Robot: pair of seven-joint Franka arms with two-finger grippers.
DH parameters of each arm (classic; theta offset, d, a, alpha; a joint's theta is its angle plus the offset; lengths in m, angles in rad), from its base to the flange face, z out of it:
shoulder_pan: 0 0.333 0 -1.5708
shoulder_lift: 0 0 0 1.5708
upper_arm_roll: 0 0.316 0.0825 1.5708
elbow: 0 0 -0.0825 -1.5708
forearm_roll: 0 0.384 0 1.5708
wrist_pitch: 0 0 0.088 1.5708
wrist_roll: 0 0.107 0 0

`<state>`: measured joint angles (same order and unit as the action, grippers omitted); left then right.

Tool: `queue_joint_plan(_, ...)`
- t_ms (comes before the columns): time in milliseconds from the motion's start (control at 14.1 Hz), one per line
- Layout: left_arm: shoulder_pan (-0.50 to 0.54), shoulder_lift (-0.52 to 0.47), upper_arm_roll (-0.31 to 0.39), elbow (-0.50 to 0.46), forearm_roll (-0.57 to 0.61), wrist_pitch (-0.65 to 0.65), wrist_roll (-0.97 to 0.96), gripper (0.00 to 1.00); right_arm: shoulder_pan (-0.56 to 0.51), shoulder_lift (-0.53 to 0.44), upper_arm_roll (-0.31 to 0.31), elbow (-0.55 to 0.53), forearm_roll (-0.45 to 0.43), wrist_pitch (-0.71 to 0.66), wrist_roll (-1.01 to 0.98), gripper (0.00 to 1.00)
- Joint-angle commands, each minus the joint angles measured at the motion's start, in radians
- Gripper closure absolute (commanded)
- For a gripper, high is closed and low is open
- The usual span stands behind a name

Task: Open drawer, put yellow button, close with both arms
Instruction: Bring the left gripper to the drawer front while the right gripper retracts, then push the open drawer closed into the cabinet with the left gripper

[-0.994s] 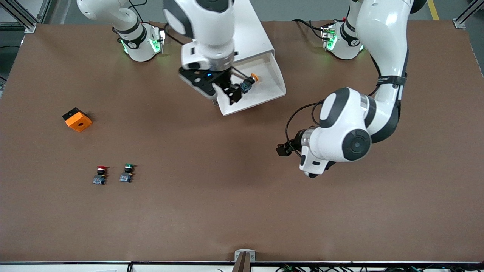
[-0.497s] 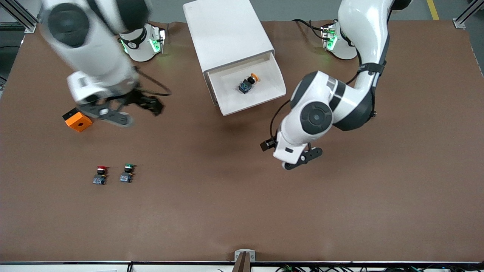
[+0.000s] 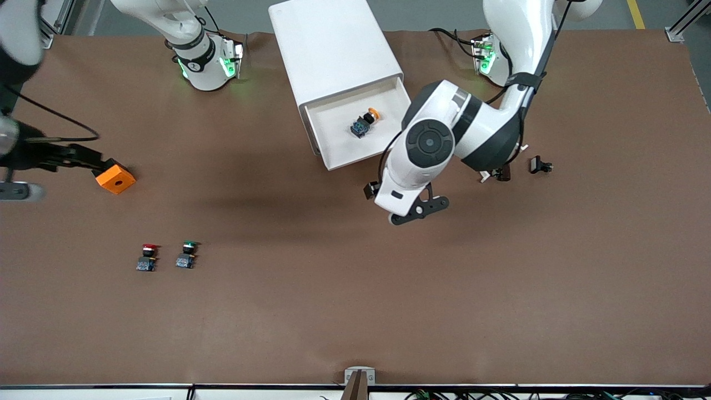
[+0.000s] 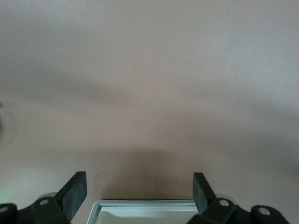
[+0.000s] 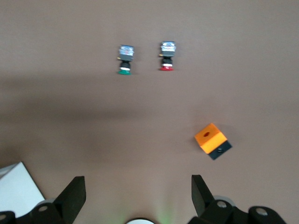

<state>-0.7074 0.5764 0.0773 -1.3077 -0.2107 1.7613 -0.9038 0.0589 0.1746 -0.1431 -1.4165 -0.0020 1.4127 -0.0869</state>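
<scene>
The drawer (image 3: pixel 340 145) stands pulled out of the top of the white cabinet (image 3: pixel 333 50). The yellow button (image 3: pixel 364 123) lies on its side in the tray. My left gripper (image 3: pixel 371 189) hangs open over the table just in front of the drawer, mostly hidden under its own wrist. In the left wrist view the left gripper (image 4: pixel 138 191) holds nothing, and the drawer's front rim (image 4: pixel 147 206) shows between its fingers. My right gripper (image 3: pixel 78 160) is over the right arm's end of the table, beside an orange block (image 3: pixel 114 178). In its own view the right gripper (image 5: pixel 138 193) is open and holds nothing.
A red-capped button (image 3: pixel 146 258) and a green-capped button (image 3: pixel 186 254) stand side by side nearer the front camera than the orange block. Both buttons (image 5: pixel 168 56) (image 5: pixel 124 58) and the block (image 5: pixel 212 141) show in the right wrist view. Small black parts (image 3: pixel 539 165) lie toward the left arm's end.
My right gripper left the yellow button in the drawer and swung away to the orange block. My left arm moved in toward the drawer's front.
</scene>
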Motion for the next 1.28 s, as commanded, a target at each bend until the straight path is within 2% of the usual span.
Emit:
queue_joint_plan(0,-0.058,-0.084,0.007,-0.143,0.059,0.102,-0.001,0.00,-0.056,-0.009,0.022,-0.004,0.001,-0.012,-0.040,0.00)
queue_joint_plan(142,-0.086,-0.140,0.006,-0.244,0.059,0.185,-0.001,0.00,-0.083,-0.007,0.023,-0.004,0.004,-0.011,-0.047,0.00)
queue_joint_plan(355,-0.122,-0.182,0.004,-0.311,0.060,0.201,-0.001,0.00,-0.089,-0.007,0.023,-0.002,0.002,-0.011,-0.042,0.00)
queue_joint_plan(710,-0.168,-0.185,0.003,-0.331,0.096,0.201,-0.020,0.00,-0.094,-0.003,0.022,0.022,0.007,-0.020,-0.034,0.00)
queue_joint_plan(994,-0.190,-0.185,-0.002,-0.335,0.106,0.199,-0.044,0.00,-0.091,-0.007,0.026,0.042,0.022,-0.092,-0.008,0.00)
queue_joint_plan(1207,-0.195,-0.187,-0.008,-0.334,0.105,0.191,-0.050,0.00,-0.085,-0.056,0.031,0.041,0.024,-0.081,0.001,0.00)
